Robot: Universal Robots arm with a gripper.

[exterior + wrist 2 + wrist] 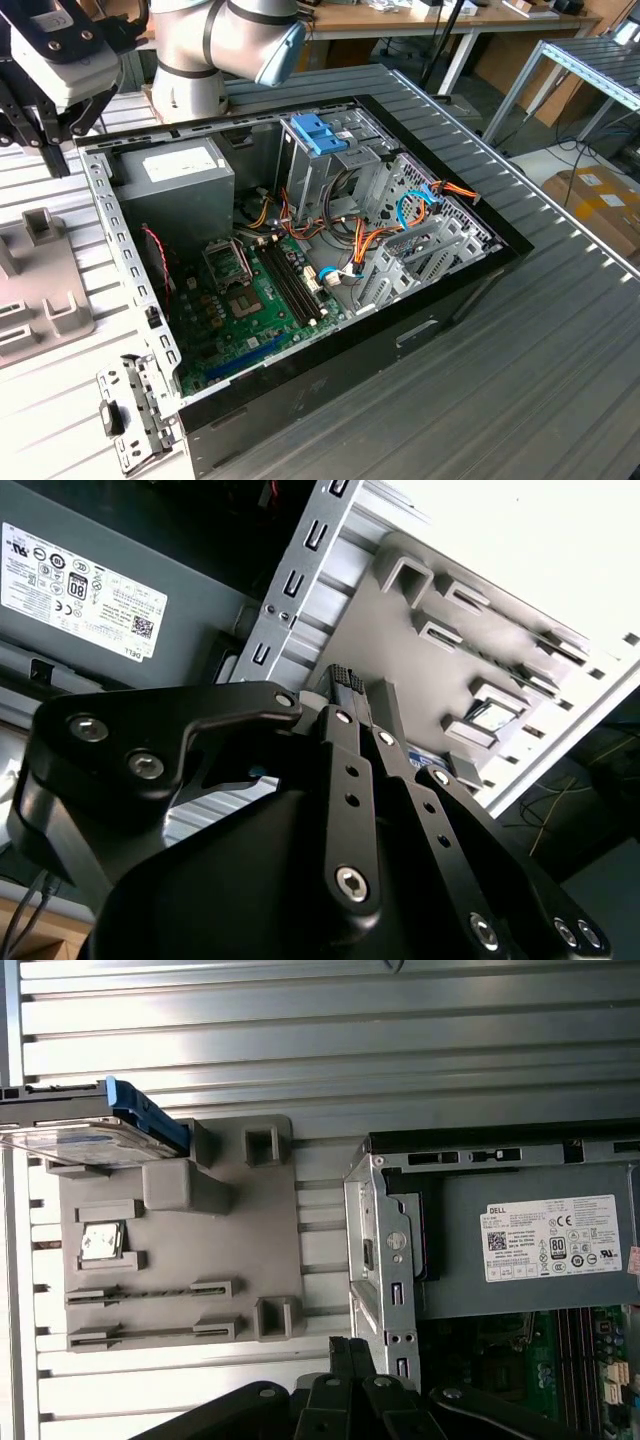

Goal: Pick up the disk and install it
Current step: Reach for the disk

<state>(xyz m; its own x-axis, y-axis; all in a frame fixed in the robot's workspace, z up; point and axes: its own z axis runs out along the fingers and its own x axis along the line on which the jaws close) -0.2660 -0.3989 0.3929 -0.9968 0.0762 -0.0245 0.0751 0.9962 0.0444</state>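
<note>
1. Disk (85,1130): flat silver-grey metal body with a reflective face and a bright blue side rail (150,1120) along one edge. Seated at a corner of the grey fixture plate (180,1260), outside the computer case (385,1260) and well apart from its perforated metal frame.
2. Gripper (350,1355): black linkage fingers pressed together, tips touching in both wrist views (360,685). Held in the air outside the computer case, near its frame on the power-supply side, clear of the disk.
3. Arm (230,40): pale grey jointed body with a blue cap, reaching across beyond the far wall of the computer case in the exterior view, with the wrist assembly hanging past the case's corner on the fixture-plate side.
4. Fixture plate, beside the computer case on the ribbed metal table (560,380): raised blocks and slots. Contents: the disk and a small square chip (100,1242) in a shallow pocket.
5. Computer case, side panel off, opening upward. Contents: grey power supply (175,190) with a white sticker, green motherboard (250,300), metal drive cage (410,250), light-blue latch piece (318,130), and orange and blue cables (370,240).
</note>
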